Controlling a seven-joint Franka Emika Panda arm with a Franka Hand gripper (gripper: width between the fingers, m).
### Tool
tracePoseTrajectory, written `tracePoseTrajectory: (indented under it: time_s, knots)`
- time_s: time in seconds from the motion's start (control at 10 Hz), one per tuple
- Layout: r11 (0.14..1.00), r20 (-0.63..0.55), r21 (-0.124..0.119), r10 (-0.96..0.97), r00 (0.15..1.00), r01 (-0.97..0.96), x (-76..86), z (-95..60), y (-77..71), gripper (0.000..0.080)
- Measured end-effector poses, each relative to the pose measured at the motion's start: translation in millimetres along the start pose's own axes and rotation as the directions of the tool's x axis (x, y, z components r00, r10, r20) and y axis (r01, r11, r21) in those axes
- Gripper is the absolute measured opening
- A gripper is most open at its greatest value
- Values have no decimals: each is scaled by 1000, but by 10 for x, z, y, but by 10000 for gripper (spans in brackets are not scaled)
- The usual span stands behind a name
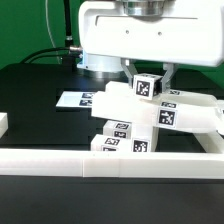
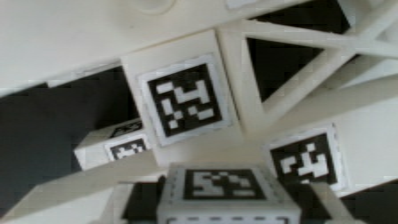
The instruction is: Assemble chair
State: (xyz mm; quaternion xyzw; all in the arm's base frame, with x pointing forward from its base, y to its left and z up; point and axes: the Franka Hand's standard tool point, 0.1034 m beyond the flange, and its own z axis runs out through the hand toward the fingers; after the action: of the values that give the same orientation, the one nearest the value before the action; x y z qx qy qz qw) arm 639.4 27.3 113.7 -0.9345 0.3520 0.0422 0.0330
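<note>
The chair parts are white blocky pieces with black-and-white tags, piled at the exterior view's middle right (image 1: 150,125). My gripper (image 1: 150,76) hangs over the pile, shut on a small white tagged block (image 1: 148,87). In the wrist view the gripper (image 2: 226,202) has that block (image 2: 222,186) between its dark fingers (image 2: 143,205). Just beyond it lies a longer tagged piece (image 2: 185,95). A white frame part with crossing bars (image 2: 302,50) and another tagged piece (image 2: 306,155) lie beside it. The held block's lower part is hidden.
The marker board (image 1: 84,100) lies flat on the black table at the exterior view's left. A long plain white rail (image 1: 100,164) runs along the front, with a short white end piece (image 1: 3,124) at the left edge. The arm's white body (image 1: 150,35) fills the top.
</note>
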Motion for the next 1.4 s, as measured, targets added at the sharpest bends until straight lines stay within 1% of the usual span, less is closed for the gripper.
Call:
tracePoseTrajectory:
  time_s: [0.1, 0.2, 0.3, 0.4, 0.5, 0.6, 0.9, 1.0, 1.1, 1.3, 1.4]
  knots:
    - [1000, 0, 0, -21, 1000, 21, 1, 0, 2, 277]
    - [997, 0, 0, -72, 997, 72, 5, -1, 6, 385]
    - [992, 0, 0, -124, 992, 124, 11, -2, 11, 524]
    - [988, -1, 0, -154, 988, 154, 10, -3, 8, 610]
    - [966, -8, 1, -260, 966, 260, 22, -9, -1, 610]
    - [952, -8, 0, -305, 952, 305, 24, -7, 3, 641]
    - [854, -8, -3, -520, 854, 520, 31, -8, 11, 648]
    - [771, -6, -27, -636, 771, 636, 52, -12, 33, 648]
    - [690, -1, -37, -724, 690, 723, 70, -11, 45, 648]
    - [572, 10, -46, -820, 573, 819, 91, 10, 65, 648]
    - [507, 12, -54, -861, 508, 860, 93, 11, 58, 648]
